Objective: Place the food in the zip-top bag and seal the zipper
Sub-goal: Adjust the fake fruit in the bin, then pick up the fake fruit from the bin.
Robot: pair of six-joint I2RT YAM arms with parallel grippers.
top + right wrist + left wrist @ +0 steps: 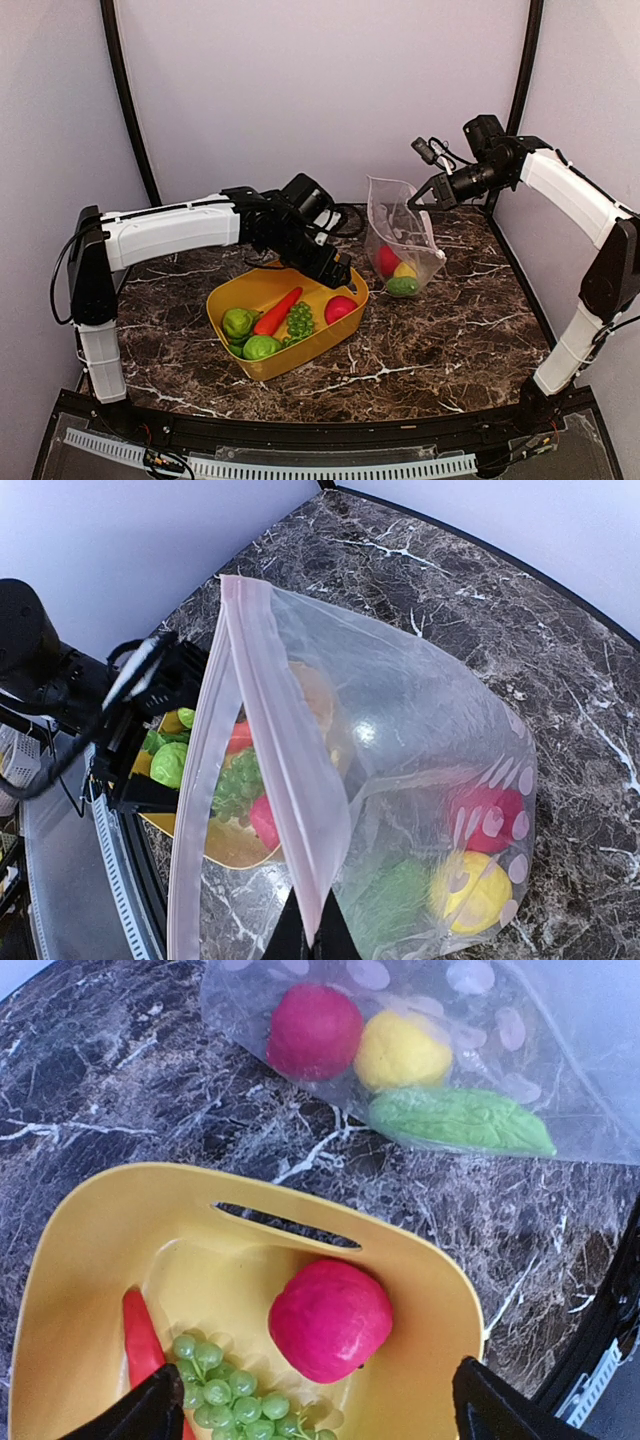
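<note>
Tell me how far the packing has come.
Done: a red ball, the lemon and a green piece lie in the zip-top bag, which the right claw pinches at its zipper. In hand: the open left claw hovers over a second red ball in the tub. Left: it, carrot, grapes, green round ones, then sealing.

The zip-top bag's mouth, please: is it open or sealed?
Open: the zipper's two edges stand apart, the right gripper pinching one.

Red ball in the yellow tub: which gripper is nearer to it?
Left. The left gripper hangs open just above the red ball; the right gripper pinches the zipper, beyond the tub.
</note>
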